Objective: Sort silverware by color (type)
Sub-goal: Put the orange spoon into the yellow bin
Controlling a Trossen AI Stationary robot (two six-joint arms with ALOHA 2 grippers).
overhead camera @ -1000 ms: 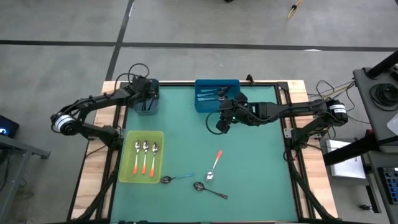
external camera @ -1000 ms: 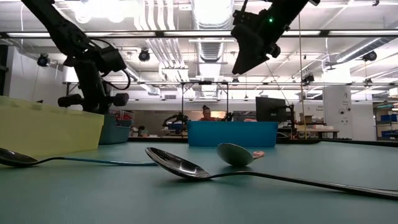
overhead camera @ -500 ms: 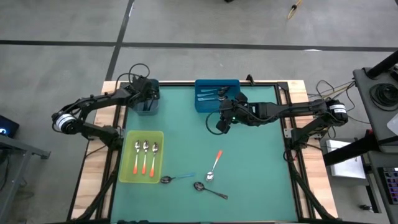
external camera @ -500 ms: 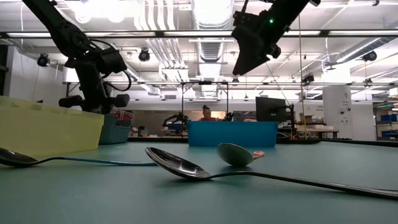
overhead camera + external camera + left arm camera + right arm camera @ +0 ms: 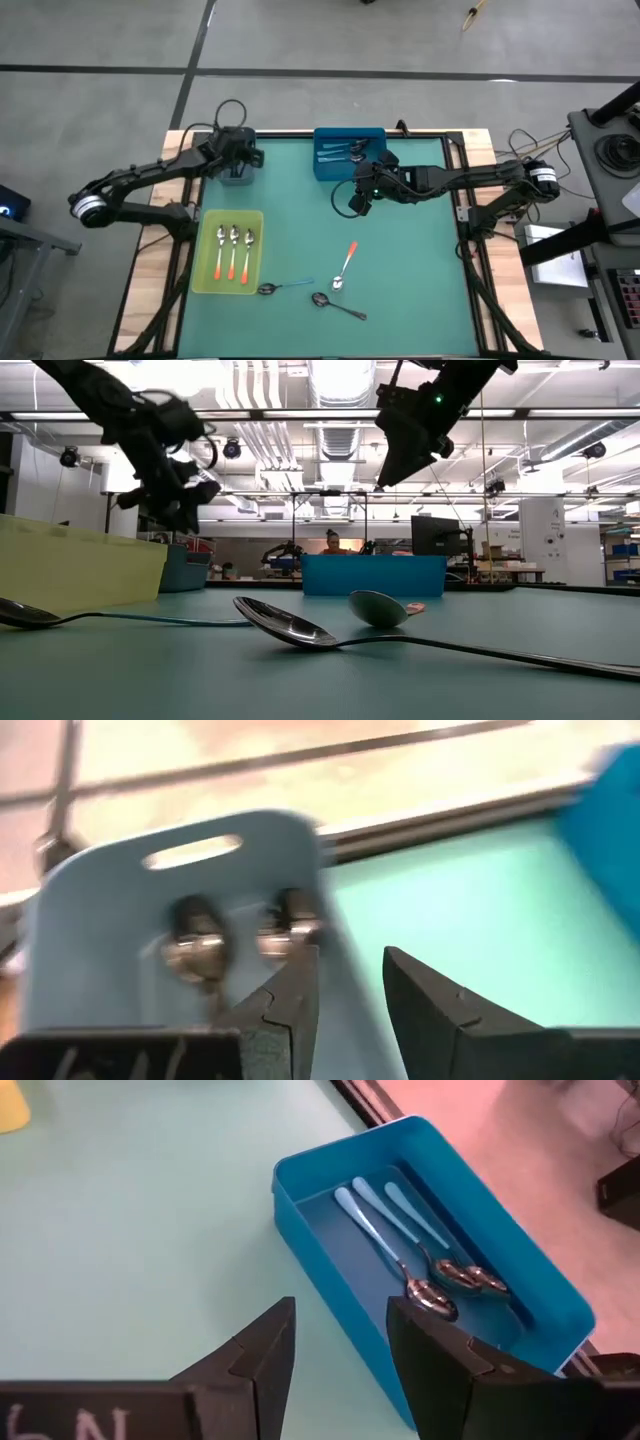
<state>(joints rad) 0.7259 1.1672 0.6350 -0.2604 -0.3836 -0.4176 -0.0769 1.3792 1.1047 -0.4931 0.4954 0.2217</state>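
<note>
Nearest the front edge we note three loose spoons on the green mat: a blue-handled spoon (image 5: 283, 287), an all-metal spoon (image 5: 337, 306) just beside it, and an orange-handled spoon (image 5: 345, 264) a little farther in. To their left, the yellow-green tray (image 5: 205, 275) holds three orange-handled spoons (image 5: 233, 253). Farther back, the right gripper (image 5: 357, 200) hangs above the mat with its fingers parted and empty, well apart from the loose spoons; just beyond it, the blue bin (image 5: 532, 1258) holds three blue-handled spoons (image 5: 395, 1245). At the far left corner, the left gripper (image 5: 241, 166) hovers over the grey-blue bin (image 5: 105, 915), fingers partly spread, gripping nothing; two metal spoons (image 5: 240, 930) lie inside.
</note>
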